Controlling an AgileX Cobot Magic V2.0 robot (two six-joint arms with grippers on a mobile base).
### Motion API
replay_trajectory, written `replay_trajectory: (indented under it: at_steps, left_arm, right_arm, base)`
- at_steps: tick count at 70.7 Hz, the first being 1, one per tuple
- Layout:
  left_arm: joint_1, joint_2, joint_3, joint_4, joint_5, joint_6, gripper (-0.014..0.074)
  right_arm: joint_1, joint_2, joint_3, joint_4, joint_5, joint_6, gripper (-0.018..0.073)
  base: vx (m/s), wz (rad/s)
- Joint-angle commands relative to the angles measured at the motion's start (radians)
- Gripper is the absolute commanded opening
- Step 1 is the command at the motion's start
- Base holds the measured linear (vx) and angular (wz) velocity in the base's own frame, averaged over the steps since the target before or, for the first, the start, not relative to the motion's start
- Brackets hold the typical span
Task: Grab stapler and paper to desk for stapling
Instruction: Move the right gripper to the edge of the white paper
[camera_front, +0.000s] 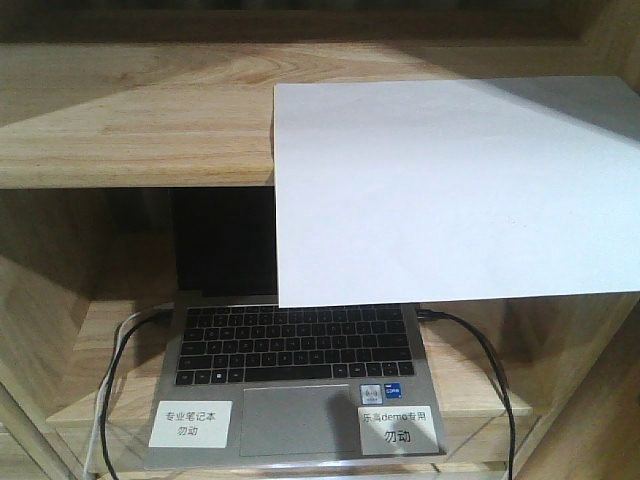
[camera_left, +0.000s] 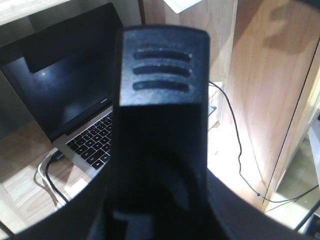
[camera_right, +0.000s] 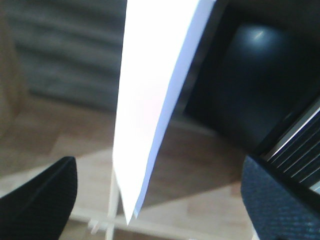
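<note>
In the front view, a pale wooden shelf unit (camera_front: 130, 130) fills the frame. At lower left a white cable (camera_front: 95, 440) and a black one loop down beside an open laptop (camera_front: 290, 345) on the lower shelf. One white label (camera_front: 190, 423) sits at the left of its palm rest and another (camera_front: 398, 430) at the right. The paper (camera_front: 450, 190), a blank white sheet, spreads over the upper right of the frame. It reaches across the upper shelf's front edge, and its lower part hides the right of the laptop's screen. What holds it does not show here. In the left wrist view the laptop's dark screen lies at the left. The stapler (camera_left: 161, 100) stands upright in the centre as a black body with three grooves near its top. The left gripper (camera_left: 160, 210) is clenched around its lower part, where the dark shapes merge. A thin black lead (camera_left: 235, 145) trails down a wooden panel (camera_left: 270, 90) at the right. In the right wrist view the right gripper (camera_right: 160, 170) shows a black finger (camera_right: 40, 200) in each lower corner. They are spread wide and released, and the sheet hangs edge-on between them, touching neither.
</note>
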Motion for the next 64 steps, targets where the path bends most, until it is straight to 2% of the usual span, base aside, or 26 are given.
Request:
replay_trajectory:
  at_steps: [1,11,20,48,57,64]
  left_arm:
    - [-0.003,0.019,-0.021,-0.026,-0.111,-0.001,-0.0007]
    - [-0.003,0.019,-0.021,-0.026,-0.111,-0.001,-0.0007]
    - [-0.003,0.019,-0.021,-0.026,-0.111,-0.001,-0.0007]
    - [-0.003,0.019,-0.021,-0.026,-0.111,-0.001,-0.0007]
    - [-0.003,0.019,-0.021,-0.026,-0.111,-0.001,-0.0007]
    - [-0.003,0.019,-0.021,-0.026,-0.111,-0.001,-0.0007]
  right_arm:
    - [0.049,0.039,0.027,-0.016,-0.204,-0.002,0.0614]
    - [0.110,0.113,0.101,-0.063,-0.449,0.010,0.0610]
    - [0.110,0.203,0.149,-0.066,-0.623,0.011,0.0602]
    - [0.110,0.532,0.159,-0.087,-1.014,-0.008,0.0592]
    - [0.110,0.623,0.159,-0.059,-1.140,-0.039,0.0592]
    - [0.110,0.670,0.159,-0.030,-1.186,-0.059,0.0592]
  base:
    - [0.00,0.00]
    - [0.00,0.00]
    - [0.00,0.00]
    - [0.00,0.00]
    - [0.00,0.00]
    - [0.00,0.00]
